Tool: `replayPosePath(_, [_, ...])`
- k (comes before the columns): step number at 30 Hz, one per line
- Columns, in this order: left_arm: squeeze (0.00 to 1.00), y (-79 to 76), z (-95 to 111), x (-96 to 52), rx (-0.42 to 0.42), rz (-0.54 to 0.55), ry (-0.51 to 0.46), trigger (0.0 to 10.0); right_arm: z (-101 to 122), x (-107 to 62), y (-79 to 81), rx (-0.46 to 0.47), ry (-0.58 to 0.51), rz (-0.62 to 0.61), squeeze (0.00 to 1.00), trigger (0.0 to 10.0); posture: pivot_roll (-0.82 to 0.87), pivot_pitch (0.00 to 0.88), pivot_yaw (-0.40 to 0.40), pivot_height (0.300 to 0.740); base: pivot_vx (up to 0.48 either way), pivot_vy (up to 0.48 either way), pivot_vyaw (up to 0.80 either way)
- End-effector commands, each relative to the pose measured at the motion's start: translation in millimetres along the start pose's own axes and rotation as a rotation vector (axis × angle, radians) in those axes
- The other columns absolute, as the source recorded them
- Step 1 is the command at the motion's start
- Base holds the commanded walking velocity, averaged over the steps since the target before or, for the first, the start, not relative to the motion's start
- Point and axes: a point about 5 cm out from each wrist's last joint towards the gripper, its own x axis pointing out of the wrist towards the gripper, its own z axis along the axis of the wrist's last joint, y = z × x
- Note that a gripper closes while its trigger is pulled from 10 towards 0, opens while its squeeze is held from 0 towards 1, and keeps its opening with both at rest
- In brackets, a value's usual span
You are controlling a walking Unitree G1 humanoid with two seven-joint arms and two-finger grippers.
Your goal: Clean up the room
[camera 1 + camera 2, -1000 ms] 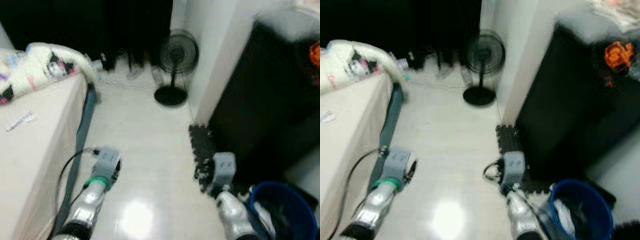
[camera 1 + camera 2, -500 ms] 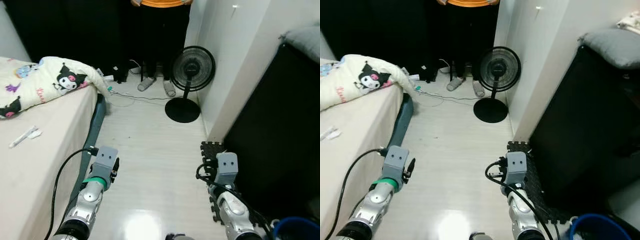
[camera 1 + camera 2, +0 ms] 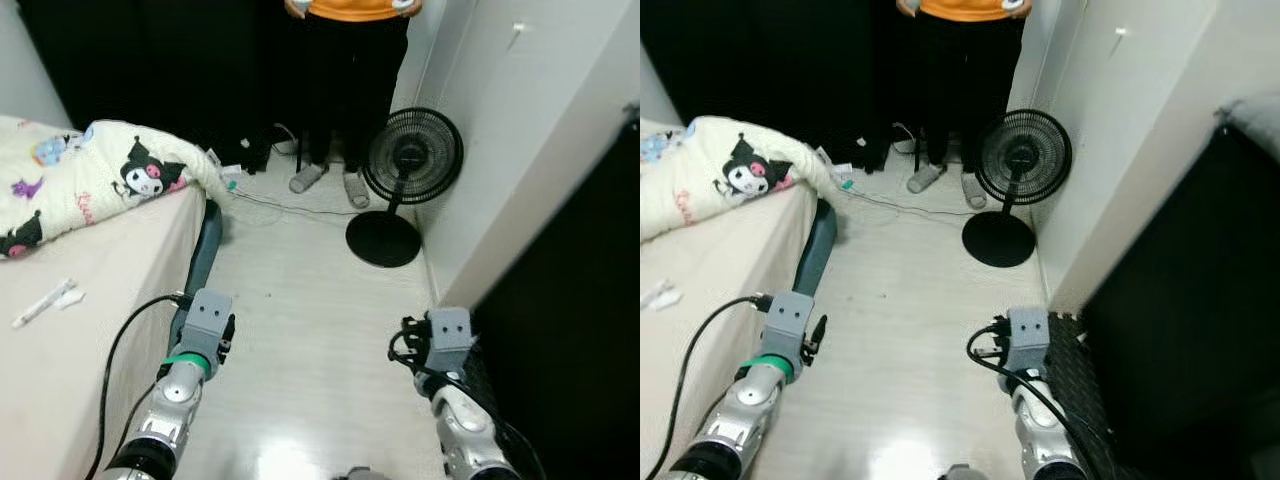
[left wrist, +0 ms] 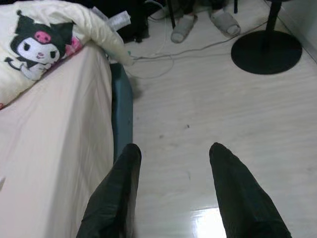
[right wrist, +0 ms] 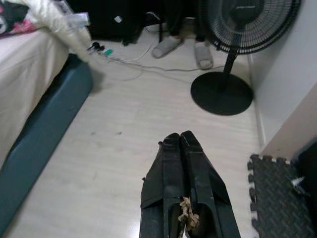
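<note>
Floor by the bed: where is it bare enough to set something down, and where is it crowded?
Bare pale floor runs between the bed and the black foam mat, up to the pedestal fan. It is crowded farther on: white cables, a person's slippered feet and the fan's round base. The bed sheet holds a small white wrapper.

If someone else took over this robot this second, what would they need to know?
Left gripper is open and empty, over bare floor beside the bed. Right gripper is shut, with a small brownish scrap caught between its fingers near their base. A white wrapper lies on the bed; a cable and small items lie on the floor by the fan. A person stands ahead. Tidying is still to be done.
</note>
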Motion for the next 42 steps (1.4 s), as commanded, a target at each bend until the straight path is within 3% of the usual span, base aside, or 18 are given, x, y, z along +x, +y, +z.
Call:
replayPosePath(1, [0.0,-2.7,-1.0,-0.9,0.01,-0.013,-0.002,10.0,-3.9,-2.8,-2.4,0.017,0.013,-0.022,0.0,10.0,-0.04,0.027,0.033,0.74,0.48,0.0,0.0])
replayPosePath(32, [0.0,-10.0,9.2,1.8,0.021,-0.047,-0.036,10.0,-1.9,-2.9,-4.7,0.015,-0.001,-0.043,0.0,10.0,-0.04,0.037,0.041,0.74,0.426,0.0,0.0])
replayPosePath(33, [0.0,-11.4,10.7,3.2,-0.047,-0.056,-0.024,10.0,-0.8,-2.6,-2.6,0.021,-0.01,-0.03,0.0,10.0,-0.05,0.036,0.041,0.74,0.0,0.0,0.0])
replayPosePath(34, [0.0,-11.4,10.7,3.2,-0.047,-0.056,-0.024,10.0,-0.8,-2.6,-2.6,0.021,-0.01,-0.03,0.0,10.0,-0.05,0.036,0.041,0.74,0.0,0.0,0.0])
replayPosePath(37, [0.0,-19.5,15.0,3.9,-0.188,-0.134,-0.011,10.0,0.2,-2.1,-1.4,0.013,-0.015,-0.027,0.0,10.0,-0.04,0.036,0.04,0.74,0.0,0.0,0.0])
replayPosePath(41, [0.0,-25.5,19.0,1.6,-0.225,-0.218,-0.031,10.0,0.8,-1.0,1.6,0.041,-0.017,-0.023,0.0,10.0,-0.04,0.033,0.04,0.74,0.0,0.0,0.0])
replayPosePath(42, [0.0,-28.7,19.4,0.2,-0.195,-0.255,-0.037,10.0,2.3,-0.5,4.1,0.051,-0.032,-0.021,0.0,10.0,-0.04,0.032,0.041,0.74,0.0,0.0,0.0])
